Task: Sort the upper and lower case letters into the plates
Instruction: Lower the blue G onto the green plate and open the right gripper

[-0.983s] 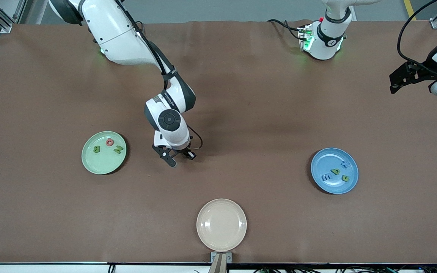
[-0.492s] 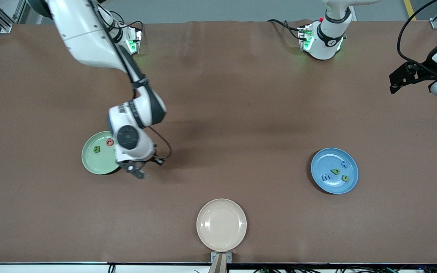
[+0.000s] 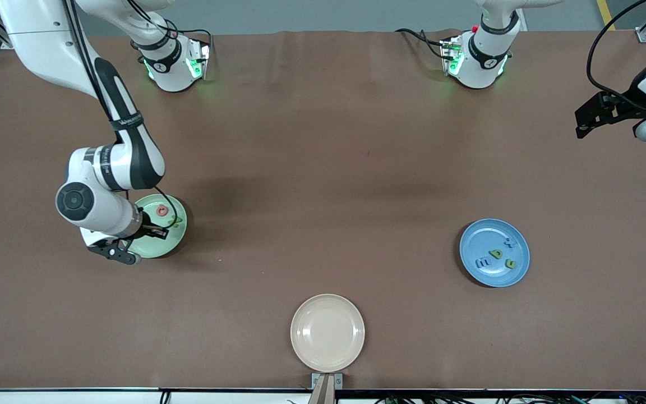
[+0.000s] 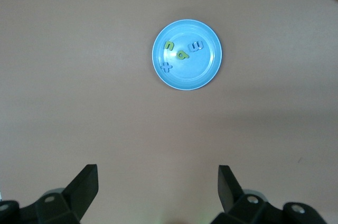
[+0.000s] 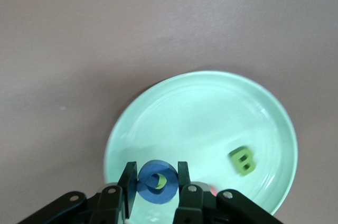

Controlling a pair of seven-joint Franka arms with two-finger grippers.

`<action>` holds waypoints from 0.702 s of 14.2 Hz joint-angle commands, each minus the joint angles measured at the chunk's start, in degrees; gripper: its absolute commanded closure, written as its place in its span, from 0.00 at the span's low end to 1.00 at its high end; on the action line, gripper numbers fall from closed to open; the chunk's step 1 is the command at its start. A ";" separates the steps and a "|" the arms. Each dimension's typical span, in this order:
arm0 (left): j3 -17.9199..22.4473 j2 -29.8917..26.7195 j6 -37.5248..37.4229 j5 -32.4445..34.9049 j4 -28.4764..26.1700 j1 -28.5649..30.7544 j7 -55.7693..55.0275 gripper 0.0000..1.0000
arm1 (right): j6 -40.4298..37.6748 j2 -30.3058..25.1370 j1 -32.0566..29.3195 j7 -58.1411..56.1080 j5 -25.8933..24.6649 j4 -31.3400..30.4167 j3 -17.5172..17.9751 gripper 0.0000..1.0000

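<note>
We see the right gripper (image 5: 157, 180) clamped on a blue letter (image 5: 157, 183) over the green plate (image 5: 200, 113). The left gripper (image 4: 157, 189) waits, jaws wide, high above the blue plate (image 4: 187, 73).

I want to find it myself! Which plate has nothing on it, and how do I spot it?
Look at the edge of the brown table nearest the front camera, midway along. The cream-beige plate sits there alone. Unlike the mint green plate and the blue plate, it holds no letters.
</note>
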 commanded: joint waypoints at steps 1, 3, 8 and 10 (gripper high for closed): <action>0.29 -1.19 0.12 -0.90 -0.87 -0.13 0.57 0.00 | 6.84 -1.61 -2.83 -4.09 -0.86 -6.15 1.34 1.00; 0.29 -1.19 0.12 -0.90 -0.95 -0.13 0.39 0.00 | 9.58 -1.26 -4.33 -6.03 -0.86 -7.04 1.34 1.00; 0.20 -1.11 -1.64 -0.99 -1.13 -0.22 0.48 0.00 | 10.91 0.15 -4.68 -6.74 -0.77 -7.92 1.43 0.99; 0.20 -1.11 -1.64 -1.94 -1.22 -0.22 0.39 0.00 | 10.91 0.50 -4.60 -6.74 -0.77 -7.92 1.52 0.97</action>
